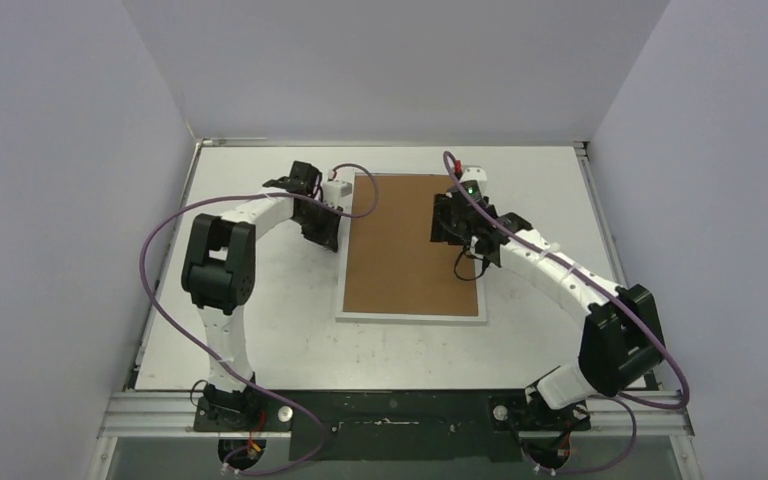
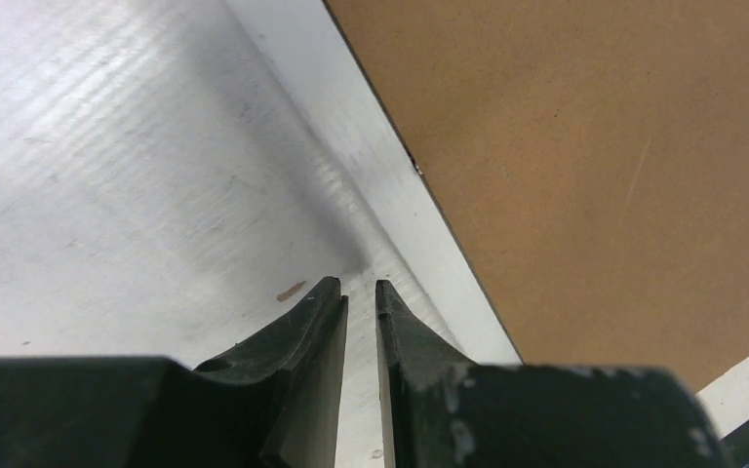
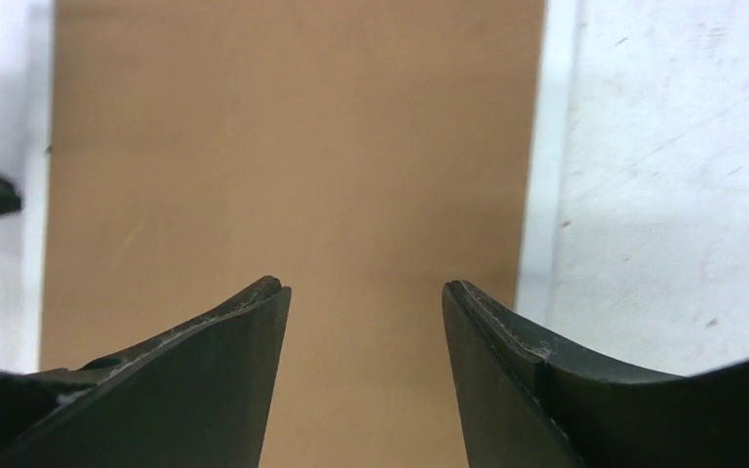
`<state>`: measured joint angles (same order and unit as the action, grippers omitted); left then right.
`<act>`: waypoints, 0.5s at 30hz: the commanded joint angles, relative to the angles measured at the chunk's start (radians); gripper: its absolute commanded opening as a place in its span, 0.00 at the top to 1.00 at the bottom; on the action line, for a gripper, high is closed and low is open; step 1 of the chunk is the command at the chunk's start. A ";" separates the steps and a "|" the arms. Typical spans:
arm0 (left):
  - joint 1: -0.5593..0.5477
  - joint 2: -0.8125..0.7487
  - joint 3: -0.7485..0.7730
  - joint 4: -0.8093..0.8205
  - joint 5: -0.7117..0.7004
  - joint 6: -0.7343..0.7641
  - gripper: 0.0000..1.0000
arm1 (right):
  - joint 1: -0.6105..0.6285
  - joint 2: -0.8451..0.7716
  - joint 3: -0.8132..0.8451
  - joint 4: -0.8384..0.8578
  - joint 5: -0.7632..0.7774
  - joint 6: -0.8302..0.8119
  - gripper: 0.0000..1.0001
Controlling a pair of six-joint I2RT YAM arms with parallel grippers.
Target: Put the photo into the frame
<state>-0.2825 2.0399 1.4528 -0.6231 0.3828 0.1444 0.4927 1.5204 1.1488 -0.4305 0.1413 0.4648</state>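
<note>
Left fingers nearly together at frame edge, right fingers apart over backing board.

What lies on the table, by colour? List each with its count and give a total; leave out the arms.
Brown: 1, the rectangular brown cardboard backing board
White: 1, the thin-edged white rectangular frame around that board
Total: 2
No photo shows in any view.

Photo hidden beneath brown backing board
</note>
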 commanded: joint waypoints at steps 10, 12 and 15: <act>0.063 -0.075 0.095 -0.064 0.056 0.041 0.83 | 0.375 -0.129 -0.235 0.034 0.080 0.294 0.58; 0.064 -0.074 0.096 -0.061 0.056 0.035 0.83 | 0.410 -0.122 -0.237 0.052 0.082 0.305 0.63; 0.062 -0.073 0.096 -0.060 0.064 0.029 0.83 | 0.452 -0.092 -0.233 0.074 0.082 0.311 0.69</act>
<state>-0.2173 2.0205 1.5219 -0.6785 0.4091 0.1688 0.8997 1.4338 0.9039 -0.4244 0.1852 0.7212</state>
